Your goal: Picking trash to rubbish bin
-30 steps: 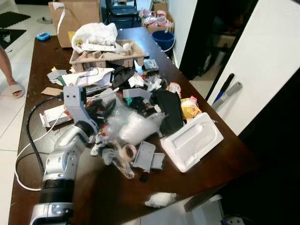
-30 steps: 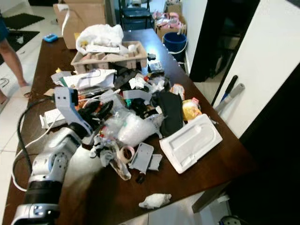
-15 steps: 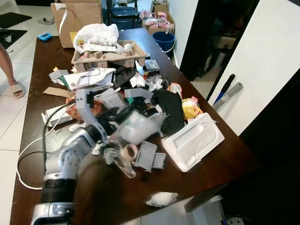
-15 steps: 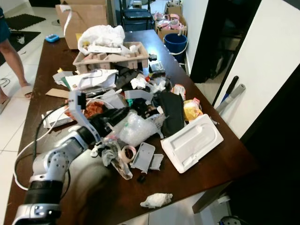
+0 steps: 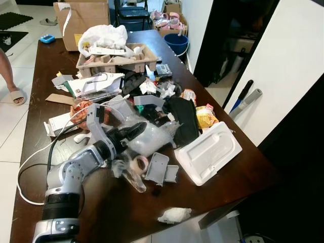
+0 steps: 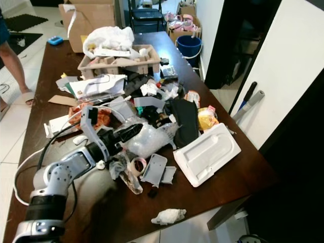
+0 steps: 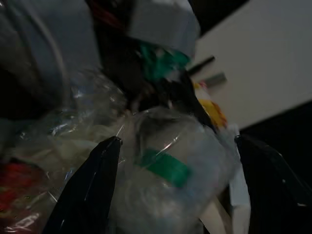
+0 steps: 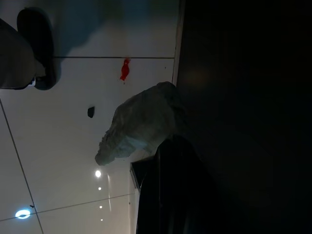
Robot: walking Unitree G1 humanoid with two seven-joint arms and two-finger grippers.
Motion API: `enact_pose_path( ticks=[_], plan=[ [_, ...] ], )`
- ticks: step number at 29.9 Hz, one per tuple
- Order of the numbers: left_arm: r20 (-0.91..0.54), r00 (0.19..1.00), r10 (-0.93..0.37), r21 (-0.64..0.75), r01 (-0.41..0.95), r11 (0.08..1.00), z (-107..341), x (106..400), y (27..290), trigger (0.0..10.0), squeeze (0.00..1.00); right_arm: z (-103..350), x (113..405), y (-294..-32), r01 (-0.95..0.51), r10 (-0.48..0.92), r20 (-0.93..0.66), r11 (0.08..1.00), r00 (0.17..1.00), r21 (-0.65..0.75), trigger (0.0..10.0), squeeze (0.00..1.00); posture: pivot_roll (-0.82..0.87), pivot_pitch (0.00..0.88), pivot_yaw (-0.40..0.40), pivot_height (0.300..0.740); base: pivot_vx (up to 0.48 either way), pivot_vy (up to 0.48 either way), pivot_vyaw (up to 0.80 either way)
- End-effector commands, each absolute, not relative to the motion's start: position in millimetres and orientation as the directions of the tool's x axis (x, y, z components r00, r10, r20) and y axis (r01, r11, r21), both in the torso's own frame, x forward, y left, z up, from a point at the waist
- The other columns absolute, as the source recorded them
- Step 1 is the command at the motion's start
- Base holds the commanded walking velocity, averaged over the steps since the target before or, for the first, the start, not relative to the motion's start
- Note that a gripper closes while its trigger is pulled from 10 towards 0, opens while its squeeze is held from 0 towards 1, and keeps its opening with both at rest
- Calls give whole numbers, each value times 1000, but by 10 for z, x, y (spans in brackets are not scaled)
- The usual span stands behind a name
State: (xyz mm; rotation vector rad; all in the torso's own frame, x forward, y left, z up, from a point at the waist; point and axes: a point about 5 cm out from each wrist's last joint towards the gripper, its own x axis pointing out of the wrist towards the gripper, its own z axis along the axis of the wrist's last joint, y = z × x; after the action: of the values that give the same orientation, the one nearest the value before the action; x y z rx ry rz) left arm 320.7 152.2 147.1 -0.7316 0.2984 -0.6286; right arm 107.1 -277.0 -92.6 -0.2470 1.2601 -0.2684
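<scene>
One left gripper [image 5: 132,132] at the near-left of a dark table [image 5: 45,61], fingers spread wide around a clear plastic bag [image 5: 147,137] in the clutter, not yet closed on it. Farther right, a white foam tray [image 5: 207,152] near the table edge. Right gripper [image 8: 165,190] dim, finger spread impossible to tell.

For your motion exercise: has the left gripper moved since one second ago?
Yes. The left gripper has moved rightward across the table, away from the white cable and toward the white foam tray, its open fingers now straddling the clear plastic bag.
</scene>
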Motion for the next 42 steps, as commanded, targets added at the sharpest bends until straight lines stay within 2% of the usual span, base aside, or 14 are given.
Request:
enact_pose_path(
  ticks=[1, 4, 6, 7, 10, 12, 14, 16, 18, 21, 27, 33, 36, 42],
  plan=[
    [-81, 790, -608, -712, 381, 590, 1432, 3215, 1582, 10000, 0, -929, 1007, -2810, 58, -344, -902, 938, 262, -341, 10000, 0, 52, 105, -30, 740, 0, 0, 0],
    [-114, 809, -576, -706, 342, 620, 1428, 3249, 1630, 10000, 0, -925, 1021, -2811, 56, -345, -900, 938, 265, -343, 10000, 0, 51, 105, -30, 740, 0, 0, 0],
    [-144, 831, -537, -662, 323, 677, 1423, 3291, 1666, 10000, 0, -923, 1032, -2808, 57, -345, -900, 938, 267, -343, 10000, 0, 51, 105, -30, 740, 0, 0, 0],
    [-89, 836, -542, -589, 395, 705, 1511, 3303, 1651, 10000, 0, -923, 1031, -2809, 58, -346, -899, 937, 268, -343, 10000, 0, 49, 107, -30, 740, 0, 0, 0],
    [-32, 836, -547, -561, 438, 702, 1583, 3306, 1637, 10000, 0, -923, 1029, -2809, 58, -346, -899, 937, 267, -344, 10000, 0, 49, 107, -30, 740, 0, 0, 0],
    [80, 840, -536, -524, 493, 695, 1710, 3308, 1640, 10000, 0, -925, 1024, -2809, 59, -347, -900, 937, 266, -344, 10000, 0, 47, 112, -31, 740, 0, 0, 0],
    [80, 840, -536, -524, 493, 695, 1710, 3308, 1640, 10000, 0, -925, 1024, -2809, 59, -347, -900, 937, 266, -344, 10000, 0, 47, 112, -31, 740, 0, 0, 0],
    [252, 826, -505, -470, 561, 682, 1901, 3271, 1654, 10000, 0, -928, 1011, -2809, 60, -347, -900, 937, 263, -344, 10000, 0, 46, 117, -31, 740, 0, 0, 0],
    [350, 804, -480, -430, 594, 680, 2012, 3231, 1666, 10000, 0, -930, 1002, -2810, 61, -347, -901, 937, 261, -344, 10000, 0, 46, 117, -31, 740, 0, 0, 0],
    [389, 788, -477, -413, 612, 675, 2054, 3210, 1667, 10000, 0, -930, 1002, -2809, 61, -347, -901, 937, 261, -344, 10000, 0, 46, 120, -30, 740, 0, 0, 0],
    [548, 686, -479, -329, 703, 630, 2175, 3079, 1640, 10000, 0, -930, 1006, -2808, 65, -348, -900, 937, 262, -343, 10000, 0, 44, 120, -27, 740, 0, 0, 0],
    [645, 656, -392, -323, 699, 638, 2209, 3031, 1701, 10000, 0, -928, 1009, -2809, 69, -349, -899, 937, 263, -343, 10000, 0, 43, 118, -26, 740, 0, 0, 0],
    [649, 698, -303, -363, 634, 683, 2149, 3071, 1759, 10000, 0, -928, 1012, -2809, 71, -349, -899, 937, 263, -343, 10000, 0, 43, 117, -27, 740, 0, 0, 0],
    [609, 774, -171, -484, 534, 693, 1980, 3148, 1813, 10000, 0, -928, 1010, -2809, 72, -349, -899, 937, 263, -343, 10000, 0, 42, 117, -26, 740, 0, 0, 0]
  ],
)
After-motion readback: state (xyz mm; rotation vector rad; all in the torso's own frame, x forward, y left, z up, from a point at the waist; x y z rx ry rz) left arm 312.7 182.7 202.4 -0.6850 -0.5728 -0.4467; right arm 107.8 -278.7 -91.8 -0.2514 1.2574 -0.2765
